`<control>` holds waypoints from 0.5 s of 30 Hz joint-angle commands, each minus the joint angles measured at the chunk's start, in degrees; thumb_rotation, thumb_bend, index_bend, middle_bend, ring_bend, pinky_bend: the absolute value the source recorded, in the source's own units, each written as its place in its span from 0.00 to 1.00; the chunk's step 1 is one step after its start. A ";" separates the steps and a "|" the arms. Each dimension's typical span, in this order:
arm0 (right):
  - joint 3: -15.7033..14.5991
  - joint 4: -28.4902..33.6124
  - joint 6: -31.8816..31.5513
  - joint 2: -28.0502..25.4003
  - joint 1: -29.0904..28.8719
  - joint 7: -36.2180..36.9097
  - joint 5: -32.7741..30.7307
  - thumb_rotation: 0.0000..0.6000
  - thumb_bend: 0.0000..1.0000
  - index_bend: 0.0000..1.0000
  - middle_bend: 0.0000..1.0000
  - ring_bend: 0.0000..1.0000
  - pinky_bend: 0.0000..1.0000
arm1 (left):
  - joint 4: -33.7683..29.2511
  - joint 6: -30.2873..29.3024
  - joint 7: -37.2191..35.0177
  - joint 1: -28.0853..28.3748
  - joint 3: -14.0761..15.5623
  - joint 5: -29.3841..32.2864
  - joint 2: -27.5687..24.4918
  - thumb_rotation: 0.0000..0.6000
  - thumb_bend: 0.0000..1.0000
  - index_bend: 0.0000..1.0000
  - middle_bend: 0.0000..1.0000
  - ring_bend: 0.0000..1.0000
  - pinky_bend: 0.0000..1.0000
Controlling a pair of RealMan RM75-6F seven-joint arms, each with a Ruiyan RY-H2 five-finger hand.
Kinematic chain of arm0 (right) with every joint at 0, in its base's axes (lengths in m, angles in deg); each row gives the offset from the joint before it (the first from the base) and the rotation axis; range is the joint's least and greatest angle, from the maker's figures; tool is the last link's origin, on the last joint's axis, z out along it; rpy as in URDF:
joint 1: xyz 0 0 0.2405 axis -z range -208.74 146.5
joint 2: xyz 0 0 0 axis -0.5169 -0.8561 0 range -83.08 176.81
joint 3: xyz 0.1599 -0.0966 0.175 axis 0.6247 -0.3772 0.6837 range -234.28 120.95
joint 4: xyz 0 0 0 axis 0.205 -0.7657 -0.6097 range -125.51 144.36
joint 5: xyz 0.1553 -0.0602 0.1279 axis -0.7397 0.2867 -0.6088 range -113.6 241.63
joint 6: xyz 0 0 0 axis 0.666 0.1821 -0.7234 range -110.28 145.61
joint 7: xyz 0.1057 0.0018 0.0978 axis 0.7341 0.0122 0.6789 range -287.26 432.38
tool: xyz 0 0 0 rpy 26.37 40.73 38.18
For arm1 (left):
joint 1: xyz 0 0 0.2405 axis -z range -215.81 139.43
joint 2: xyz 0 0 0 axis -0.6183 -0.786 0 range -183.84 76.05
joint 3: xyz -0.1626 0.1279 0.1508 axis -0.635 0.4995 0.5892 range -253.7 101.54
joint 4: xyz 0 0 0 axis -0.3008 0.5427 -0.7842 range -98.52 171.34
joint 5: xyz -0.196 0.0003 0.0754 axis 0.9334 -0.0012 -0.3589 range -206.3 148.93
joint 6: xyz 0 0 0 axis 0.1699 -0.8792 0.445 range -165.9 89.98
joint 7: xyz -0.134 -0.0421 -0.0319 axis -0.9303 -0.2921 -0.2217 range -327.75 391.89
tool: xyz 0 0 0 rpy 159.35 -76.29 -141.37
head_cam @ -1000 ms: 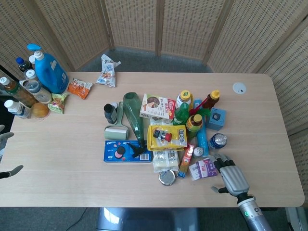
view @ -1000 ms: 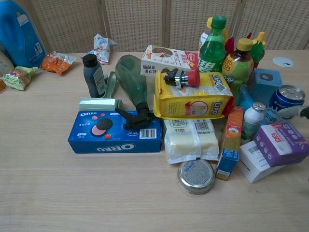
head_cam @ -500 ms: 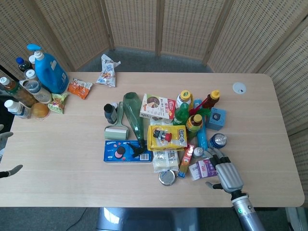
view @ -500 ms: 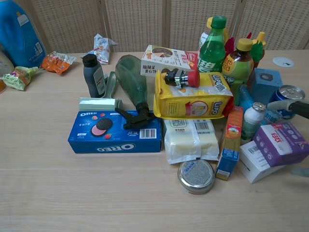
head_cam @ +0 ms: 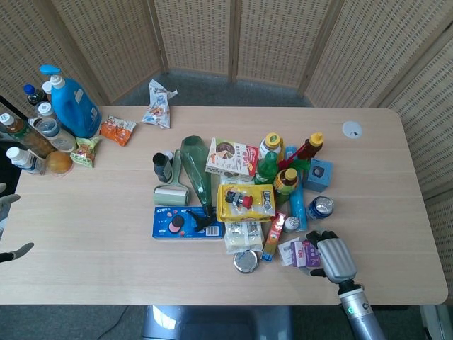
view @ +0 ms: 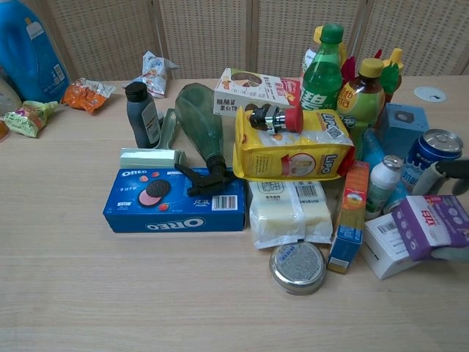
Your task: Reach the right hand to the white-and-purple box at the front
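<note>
Reach done, I judge: my right hand (head_cam: 334, 259) wraps its fingers around the white-and-purple box (view: 432, 226), tilting it on top of the white box beneath; nothing left.

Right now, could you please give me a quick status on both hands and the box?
Right hand gripping purple box, tilted. Left hand at table edge, state unclear. Blue can just behind.

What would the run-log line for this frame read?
phase: grasp | right robot hand: fingers closed around white-and-purple box, box tilted | left robot hand: at table's left edge, holding nothing | blue can: upright behind box
</note>
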 commanded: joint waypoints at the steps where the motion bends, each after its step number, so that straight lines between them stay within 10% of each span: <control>1: -0.04 0.63 -0.79 -0.73 0.35 0.31 0.20 1.00 0.00 0.50 0.61 0.26 0.35 | 0.00 0.08 -0.04 0.03 0.01 0.02 0.00 1.00 0.00 0.20 0.00 0.00 0.00; 15: 2.44 13.64 -10.09 -13.59 2.33 -0.45 4.28 1.00 0.00 0.50 0.61 0.26 0.35 | -0.24 -0.38 -0.79 -0.26 0.19 -0.81 -0.32 1.00 0.00 0.20 0.00 0.00 0.00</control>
